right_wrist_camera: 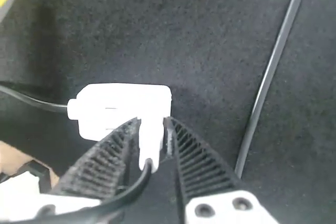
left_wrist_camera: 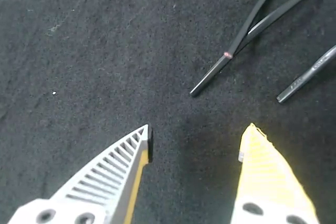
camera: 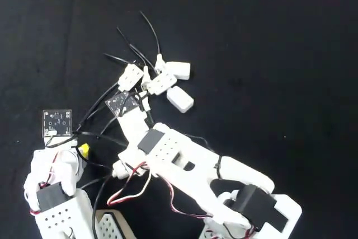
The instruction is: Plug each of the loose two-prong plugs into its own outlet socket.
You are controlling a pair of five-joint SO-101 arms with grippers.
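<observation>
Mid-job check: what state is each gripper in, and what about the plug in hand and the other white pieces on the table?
left gripper: open, empty, over bare cloth.
right gripper: shut on the white plug.
white plug: clamped between the fingers, black cord attached; cannot tell if it is seated.
loose white block: lying free on the cloth, unheld.
cluster of white pieces: bunched together; cannot tell if any are joined.

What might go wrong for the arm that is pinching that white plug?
The right pincer grips the white plug by just a narrow end, so it may twist or slip when pushed. Black cables cross among the other white plugs, so a tug might drag them along. The left pincer is open over bare cloth, so it steadies nothing.
</observation>
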